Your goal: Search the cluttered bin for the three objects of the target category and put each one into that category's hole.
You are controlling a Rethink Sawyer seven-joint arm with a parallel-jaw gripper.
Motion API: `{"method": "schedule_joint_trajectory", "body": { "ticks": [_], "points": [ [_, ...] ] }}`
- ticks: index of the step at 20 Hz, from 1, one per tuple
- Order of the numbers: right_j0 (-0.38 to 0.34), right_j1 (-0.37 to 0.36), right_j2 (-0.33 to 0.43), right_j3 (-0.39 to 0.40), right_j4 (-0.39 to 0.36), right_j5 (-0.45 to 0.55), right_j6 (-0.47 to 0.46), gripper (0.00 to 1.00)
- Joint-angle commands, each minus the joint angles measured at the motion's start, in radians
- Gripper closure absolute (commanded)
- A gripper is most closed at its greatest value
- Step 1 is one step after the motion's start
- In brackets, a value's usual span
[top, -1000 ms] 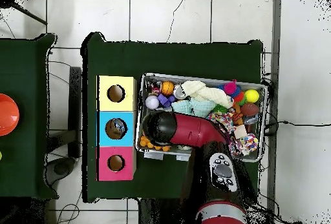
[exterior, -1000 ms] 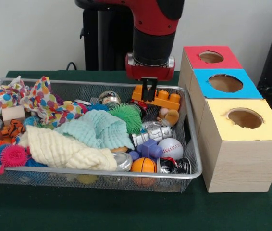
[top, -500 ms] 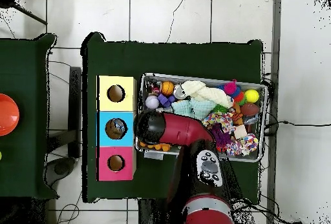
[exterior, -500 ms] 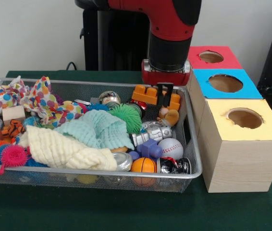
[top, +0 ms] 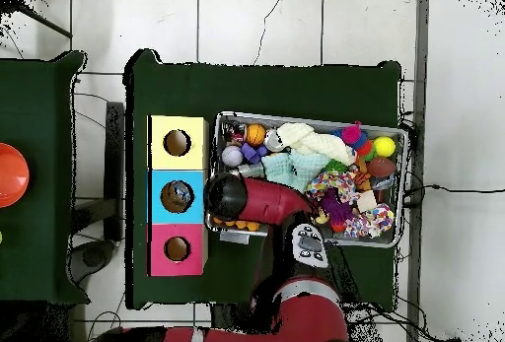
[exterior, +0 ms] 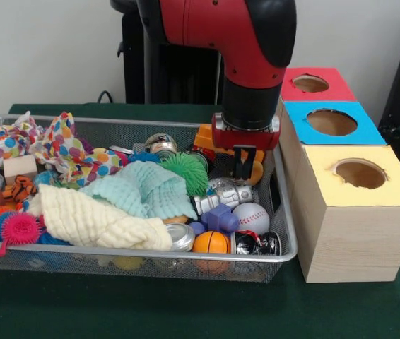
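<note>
— Any writing, label or number to read here?

— None that I can make out. The can (exterior: 255, 244) at the front of the wire bin (exterior: 285, 244) has printing on its side, but it is too small and blurred to read.

— And the three boxes?

— Plain coloured tops, no lettering.

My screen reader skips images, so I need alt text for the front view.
A red and black robot arm lowers its claw into the far right corner of a cluttered wire bin, over a tan, rounded toy. Three wooden boxes with round holes stand alongside.
</note>
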Motion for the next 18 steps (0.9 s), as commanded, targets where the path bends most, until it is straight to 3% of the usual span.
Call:
{"method": "schedule_joint_trajectory", "body": {
  "ticks": [1,6,10,14,18],
  "points": [
    [-0.003,0.115,0.054,-0.052,0.052,-0.09,0.221,1.0],
    [-0.006,0.127,0.065,-0.048,0.079,-0.092,0.216,1.0],
    [0.018,0.08,0.083,-0.001,0.129,-0.053,0.256,1.0],
    [0.071,0.044,0.056,0.019,0.175,-0.015,0.297,1.0],
    [0.036,0.119,0.062,-0.017,0.153,-0.109,0.227,1.0]
  ]
}}
